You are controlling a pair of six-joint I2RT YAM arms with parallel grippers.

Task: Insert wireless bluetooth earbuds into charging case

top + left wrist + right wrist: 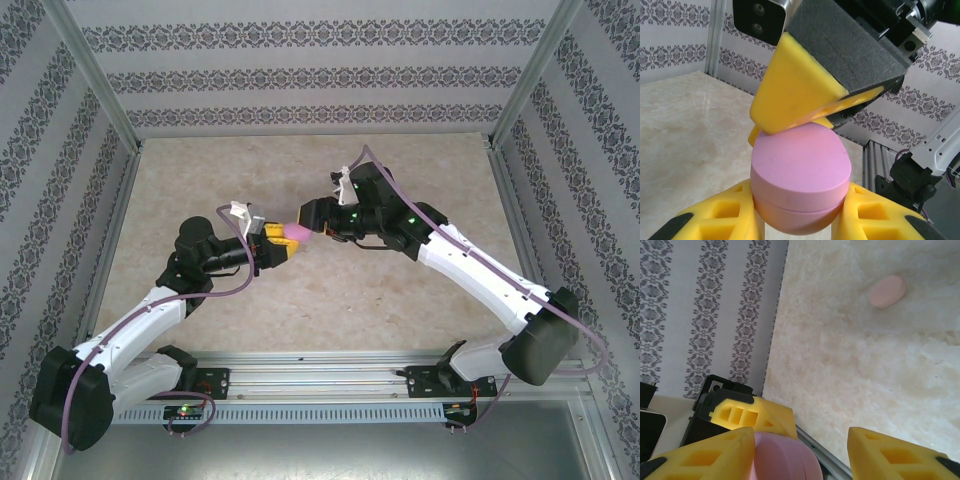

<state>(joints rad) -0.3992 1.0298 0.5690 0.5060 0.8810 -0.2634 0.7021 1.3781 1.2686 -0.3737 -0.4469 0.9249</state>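
— Left hand?
— Clamped on the pink case, one yellow finger on each side. The case is closed and held up off the desk.
— Right hand?
— Fingers apart, with bare desk visible between them. One yellow finger rests on the case's flat top. The case sits against the inner side of that finger, and the other finger stands clear of it.
— Anything else?
— One pale pink earbud lies on the desk, well apart from both hands.
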